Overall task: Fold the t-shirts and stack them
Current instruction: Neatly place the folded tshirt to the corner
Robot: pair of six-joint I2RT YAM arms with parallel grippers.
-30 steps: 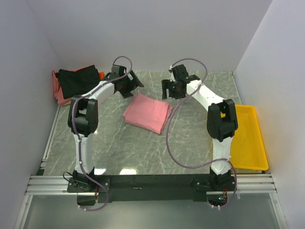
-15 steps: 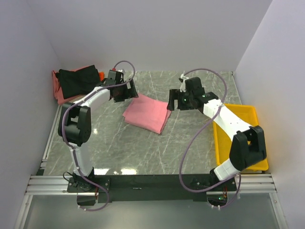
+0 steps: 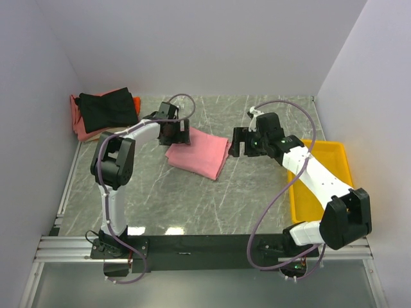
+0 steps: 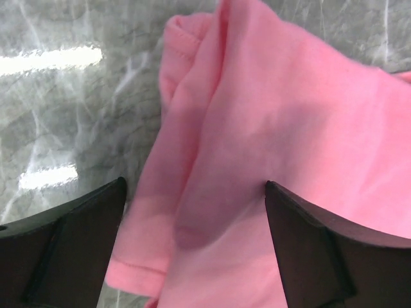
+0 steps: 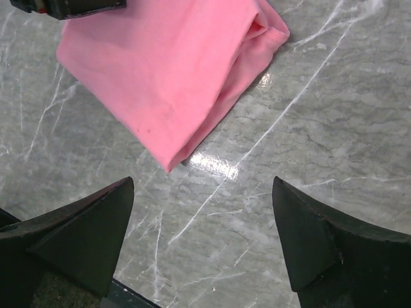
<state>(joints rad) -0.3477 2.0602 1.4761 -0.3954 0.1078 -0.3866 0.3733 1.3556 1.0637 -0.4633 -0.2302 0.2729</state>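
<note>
A folded salmon-pink t-shirt (image 3: 199, 152) lies on the marble table in the middle. It fills the left wrist view (image 4: 276, 147) and shows at the top of the right wrist view (image 5: 173, 70). My left gripper (image 3: 174, 133) is open, low over the shirt's far left corner, fingers astride its edge. My right gripper (image 3: 239, 142) is open and empty, just right of the shirt, over bare table. A stack of folded shirts, black (image 3: 106, 107) on top of orange-red (image 3: 135, 101) and pink (image 3: 78, 122), sits at the far left.
A yellow plastic bin (image 3: 329, 186) stands at the right edge under the right arm. White walls close the table on three sides. The black rail with the arm bases runs along the near edge.
My left gripper moved nearer and down onto the pink shirt's left corner. My right gripper moved slightly right and nearer, with the right arm stretched out over the bin.
</note>
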